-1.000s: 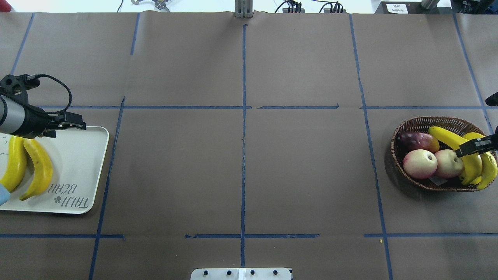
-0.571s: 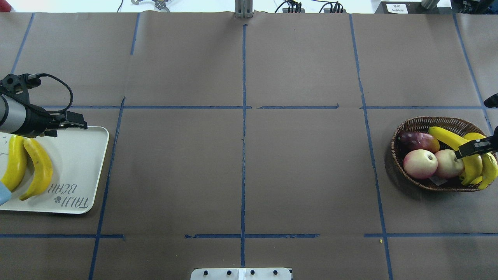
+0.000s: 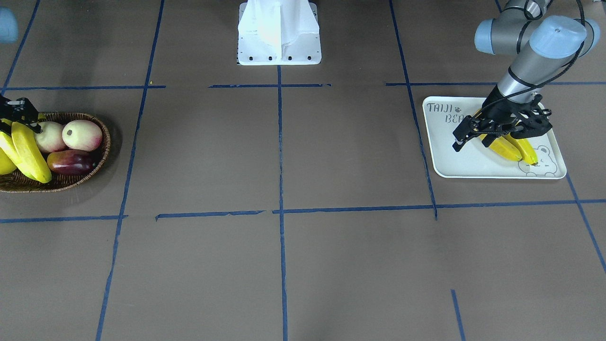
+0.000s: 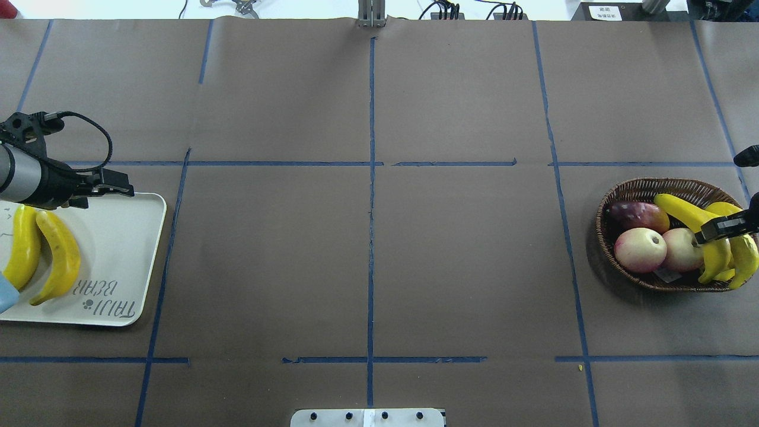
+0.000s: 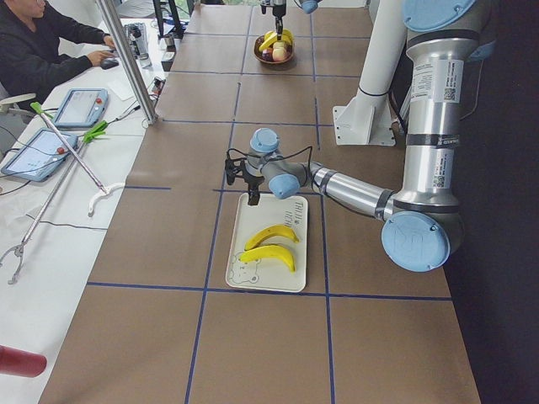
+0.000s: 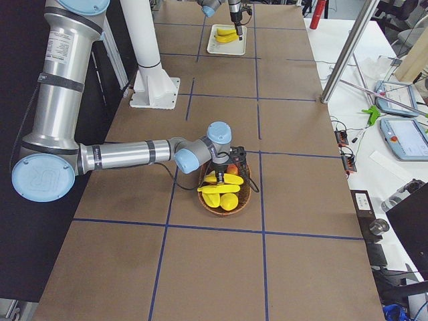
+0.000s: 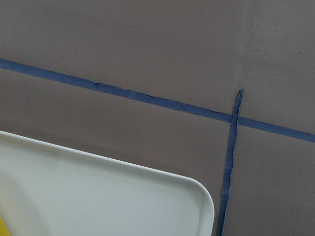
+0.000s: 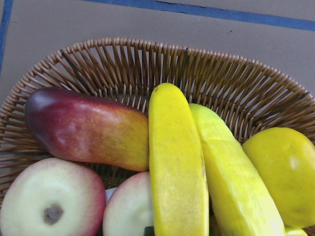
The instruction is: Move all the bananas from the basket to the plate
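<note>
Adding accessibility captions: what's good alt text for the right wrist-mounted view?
Close-up of a bright yellow banana in a brown wicker basket, with a red-yellow mango and two pale pink fruits at left, other yellow fruit at right.

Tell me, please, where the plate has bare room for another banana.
On the plate, the half toward the table's middle is bare, bordered by the bananas, the TAIJI BEAR print and the left pincer hovering over its far corner. The outer half, holding both bananas, is crowded.

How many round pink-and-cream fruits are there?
2 in the brown woven wicker basket: one pink-and-cream fruit near the rim, the second between it and a yellow banana. Others may hide.
</note>
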